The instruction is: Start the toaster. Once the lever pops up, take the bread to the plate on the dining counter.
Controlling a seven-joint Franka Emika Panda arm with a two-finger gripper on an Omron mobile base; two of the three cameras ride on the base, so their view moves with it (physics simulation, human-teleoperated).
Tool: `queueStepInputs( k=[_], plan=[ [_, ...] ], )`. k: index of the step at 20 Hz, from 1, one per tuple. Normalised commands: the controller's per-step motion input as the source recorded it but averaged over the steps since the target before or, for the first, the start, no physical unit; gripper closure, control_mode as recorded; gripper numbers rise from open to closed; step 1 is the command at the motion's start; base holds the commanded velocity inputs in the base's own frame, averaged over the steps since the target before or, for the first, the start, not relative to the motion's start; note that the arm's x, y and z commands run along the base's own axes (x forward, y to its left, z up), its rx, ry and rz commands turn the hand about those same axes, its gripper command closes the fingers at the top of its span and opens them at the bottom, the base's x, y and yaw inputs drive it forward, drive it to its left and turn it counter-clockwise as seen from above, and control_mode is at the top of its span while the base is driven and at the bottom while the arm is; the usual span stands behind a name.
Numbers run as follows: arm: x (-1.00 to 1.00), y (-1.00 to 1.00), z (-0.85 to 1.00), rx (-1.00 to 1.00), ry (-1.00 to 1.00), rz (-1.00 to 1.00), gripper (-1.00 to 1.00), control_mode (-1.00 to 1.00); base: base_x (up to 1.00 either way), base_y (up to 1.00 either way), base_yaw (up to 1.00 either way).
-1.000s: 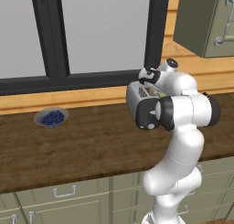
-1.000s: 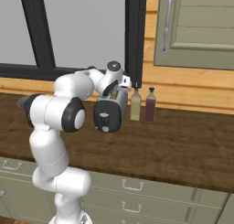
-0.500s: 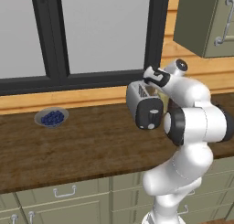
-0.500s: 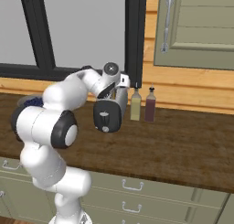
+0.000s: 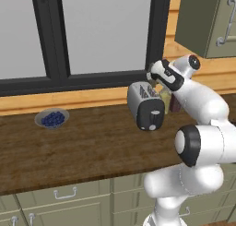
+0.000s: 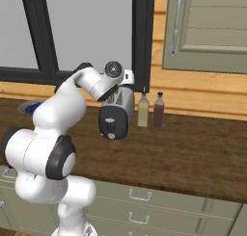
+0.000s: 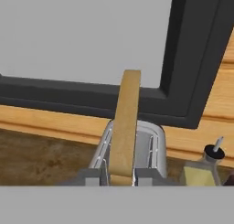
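Dark wood bench [image 5: 83, 151] under the window carries the toaster [image 5: 145, 105]. Edge-on between my fingers [image 7: 148, 175], the bread [image 7: 125, 127] rises above the toaster's slot; my tool [image 7: 119, 176] is clamped on its lower part. Two bottles [image 6: 150, 110] stand just beside the toaster, a berry dish [image 5: 51, 118] well apart.

A home kitchen, rendered rather than real. Dark wood counter [image 5: 83, 151] running left to right over pale green cabinets [image 5: 64, 197] with metal drawer handles. Toaster [image 5: 145, 105] standing toward 1 o'clock on that counter, two bottles [image 6: 150, 110] just beside it against a warm wood backsplash. Dish of blue berries [image 5: 52, 118] over at 10 o'clock. Big dark-framed window [image 5: 92, 36] behind, green wall cabinet [image 6: 207, 28] up at 2 o'clock.
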Motion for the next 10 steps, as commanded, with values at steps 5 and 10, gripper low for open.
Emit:
queueStepInputs(
  k=[5, 10],
  plan=[
    [-0.61, 0.04, 0.65, 0.00, 0.04, 0.09, 1.00, -1.00, 0.00, 0.00, 0.00],
    [-0.96, 0.24, 0.28, -0.05, 0.10, 0.11, 1.00, -1.00, 0.00, 0.00, 0.00]
  ],
)
